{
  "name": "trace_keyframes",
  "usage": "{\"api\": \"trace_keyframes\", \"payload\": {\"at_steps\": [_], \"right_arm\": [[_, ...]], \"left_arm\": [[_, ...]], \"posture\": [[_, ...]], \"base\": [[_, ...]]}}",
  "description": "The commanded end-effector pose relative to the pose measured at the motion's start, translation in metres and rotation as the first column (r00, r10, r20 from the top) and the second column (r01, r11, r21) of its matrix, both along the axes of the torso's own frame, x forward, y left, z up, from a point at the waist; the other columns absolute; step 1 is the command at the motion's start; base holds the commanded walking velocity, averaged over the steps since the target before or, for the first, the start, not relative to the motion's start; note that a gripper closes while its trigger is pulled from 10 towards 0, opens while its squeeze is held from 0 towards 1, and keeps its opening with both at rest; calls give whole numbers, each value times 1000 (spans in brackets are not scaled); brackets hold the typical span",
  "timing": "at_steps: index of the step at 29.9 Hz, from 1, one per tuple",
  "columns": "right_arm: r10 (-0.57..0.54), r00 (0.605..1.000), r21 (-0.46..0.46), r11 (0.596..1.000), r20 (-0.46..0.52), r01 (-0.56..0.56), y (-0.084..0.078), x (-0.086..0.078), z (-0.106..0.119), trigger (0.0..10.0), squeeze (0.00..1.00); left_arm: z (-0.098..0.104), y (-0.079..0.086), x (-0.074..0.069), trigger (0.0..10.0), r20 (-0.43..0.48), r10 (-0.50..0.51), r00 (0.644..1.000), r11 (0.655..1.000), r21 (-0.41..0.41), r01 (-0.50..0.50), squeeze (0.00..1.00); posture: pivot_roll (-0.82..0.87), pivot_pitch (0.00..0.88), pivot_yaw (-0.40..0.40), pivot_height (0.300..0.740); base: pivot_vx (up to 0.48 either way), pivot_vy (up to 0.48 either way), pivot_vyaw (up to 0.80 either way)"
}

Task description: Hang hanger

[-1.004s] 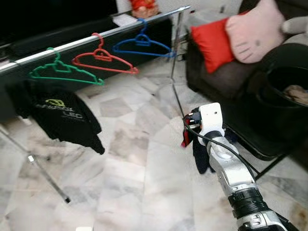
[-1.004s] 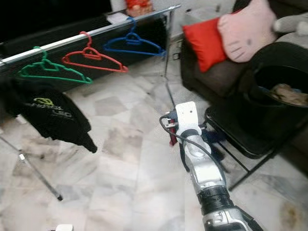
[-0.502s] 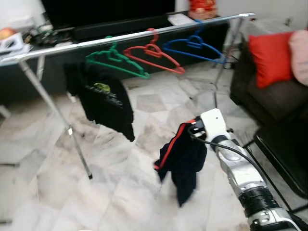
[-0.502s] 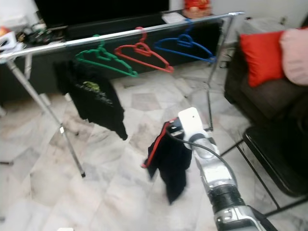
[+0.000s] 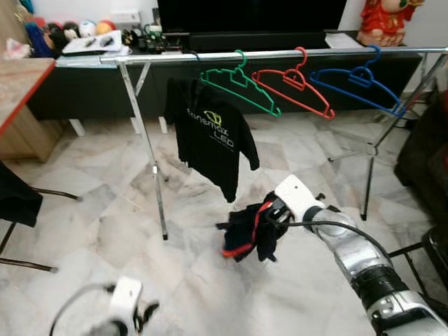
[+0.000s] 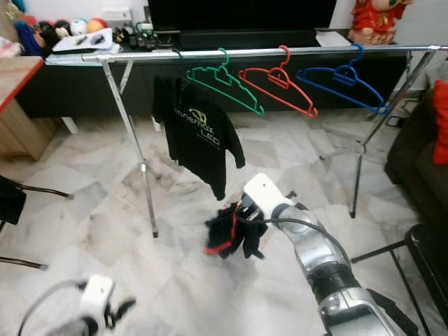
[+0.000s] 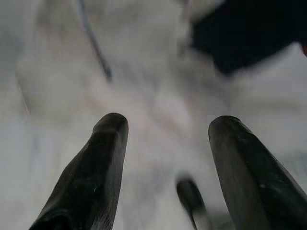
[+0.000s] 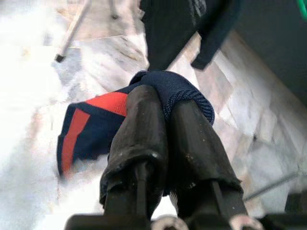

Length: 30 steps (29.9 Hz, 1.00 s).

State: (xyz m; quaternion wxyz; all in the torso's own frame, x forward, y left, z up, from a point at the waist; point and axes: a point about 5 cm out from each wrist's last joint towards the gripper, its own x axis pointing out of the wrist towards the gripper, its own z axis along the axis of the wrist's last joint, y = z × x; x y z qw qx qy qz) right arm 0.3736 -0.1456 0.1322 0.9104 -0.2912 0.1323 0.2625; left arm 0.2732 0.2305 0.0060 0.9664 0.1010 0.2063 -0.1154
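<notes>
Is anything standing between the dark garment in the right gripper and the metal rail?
The hanging black T-shirt does. The right gripper holds the dark garment low before the rail; the T-shirt lies between. Three bare hangers hang there.

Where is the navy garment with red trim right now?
In the left eye view the navy garment with red trim hangs pinched in the right gripper, right of centre, below the black T-shirt on the silver rail.
</notes>
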Motion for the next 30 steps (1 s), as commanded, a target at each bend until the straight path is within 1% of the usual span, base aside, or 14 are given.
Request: {"api": "trace_keyframes", "payload": {"at_steps": [1,4,9,10,11,16,18,20,22,23,26,27,28,30], "right_arm": [[90,996,-56,994,21,-89,2,5,15,10000,0],[203,979,-122,972,4,-201,4,5,22,10000,0],[351,936,-207,914,-34,-350,9,3,27,10000,0],[410,910,-232,881,-59,-412,11,2,28,10000,0],[436,897,-245,864,-71,-439,12,1,27,10000,0],[574,805,-271,759,-148,-591,18,-10,23,10000,0],[623,762,-292,706,-177,-645,19,-13,22,10000,0],[665,711,-356,622,-229,-697,16,-17,18,10000,0],[675,695,-403,581,-246,-707,15,-17,19,10000,0],[686,682,-438,547,-253,-713,15,-16,20,10000,0],[691,678,-484,517,-251,-706,15,-14,22,10000,0],[706,662,-545,461,-253,-700,15,-13,25,10000,0],[706,662,-545,461,-253,-700,15,-13,25,10000,0],[730,640,-608,400,-241,-686,18,-11,30,10000,0]], "left_arm": [[18,-5,10,10000,68,-113,991,994,22,111,0],[37,-20,23,10000,125,-247,961,969,57,242,0],[64,-38,35,10000,171,-396,902,918,86,386,0],[72,-46,38,10000,165,-465,870,885,101,454,0],[74,-50,38,10000,159,-498,852,867,107,486,0],[85,-65,37,10000,152,-586,796,810,92,579,0],[88,-69,35,10000,143,-612,778,791,92,605,0],[93,-75,34,10000,135,-648,750,762,84,643,0],[96,-78,33,10000,138,-663,736,748,75,659,0],[99,-80,33,10000,135,-672,728,740,67,670,0],[102,-81,34,10000,140,-673,726,737,61,673,0],[105,-83,35,10000,147,-674,724,736,49,676,0],[105,-83,35,10000,147,-674,724,736,49,676,0],[106,-87,35,10000,154,-682,715,725,16,688,0]], "posture": [[15,187,-9,740],[18,186,-13,740],[19,184,-17,740],[23,182,-20,740],[23,182,-22,740],[25,179,-29,740],[25,179,-30,740],[28,175,-34,740],[27,174,-36,740],[27,174,-36,740],[27,174,-36,740],[25,170,-40,740],[25,170,-40,740],[24,165,-43,740]], "base": [[0,0,0],[0,0,0],[0,0,0],[0,0,0],[0,0,0],[0,0,0],[0,0,0],[0,0,0],[0,0,0],[0,0,0],[0,0,0],[0,0,0],[0,0,0],[0,0,0]]}}
